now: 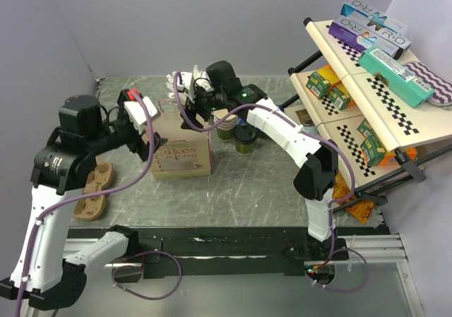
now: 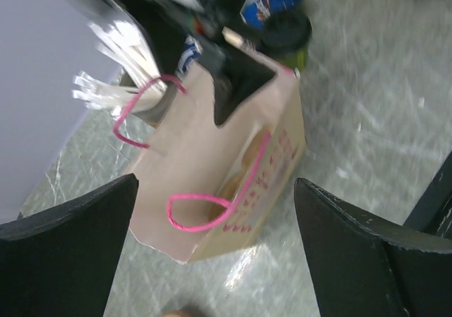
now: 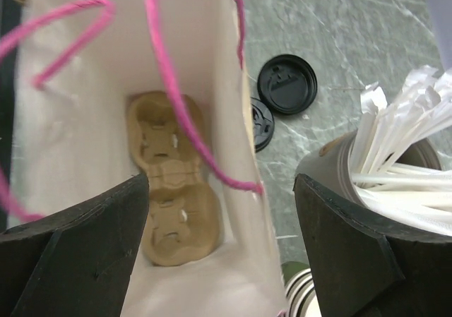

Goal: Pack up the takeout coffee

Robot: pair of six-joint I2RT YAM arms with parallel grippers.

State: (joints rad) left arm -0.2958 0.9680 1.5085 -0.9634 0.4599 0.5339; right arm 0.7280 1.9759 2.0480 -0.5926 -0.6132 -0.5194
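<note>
Step in hand: loading the bag. The coffee is not yet packed.

- The takeout coffee, a small dark green paper cup with a round black plastic lid (image 1: 245, 142), stands upright on the grey marbled table (image 1: 247, 190), just beside the right end of the bag and outside it.
- The kraft paper carrier bag with pink cord handles (image 1: 182, 154) stands upright with its mouth open.
- A brown moulded-pulp cup carrier (image 3: 173, 190) lies flat on the bag floor, both wells empty.
- The right claw (image 3: 220, 183) hangs above the bag mouth, looking inside at a slant, jaws spread wide with nothing between them.
- The left claw (image 2: 215, 183) hovers at the other end of the bag, jaws also wide apart. It holds nothing, and no contact with the paper is visible.
- Nearby on the table: a loose black plastic lid (image 3: 287, 84) and a cup full of white wrapped straws (image 3: 395, 154). Neither is wanted.

Judgement on the next move:
- The right claw is nearer the coffee, so it should swing over to it.
- It should grip the sides below the lid, lightly enough not to crush the paper.
- It should then lift the cup clear of the bag rim and handles and lower it upright into a carrier well.
- The left claw could steady the bag mouth, since the handles droop across the opening.
</note>
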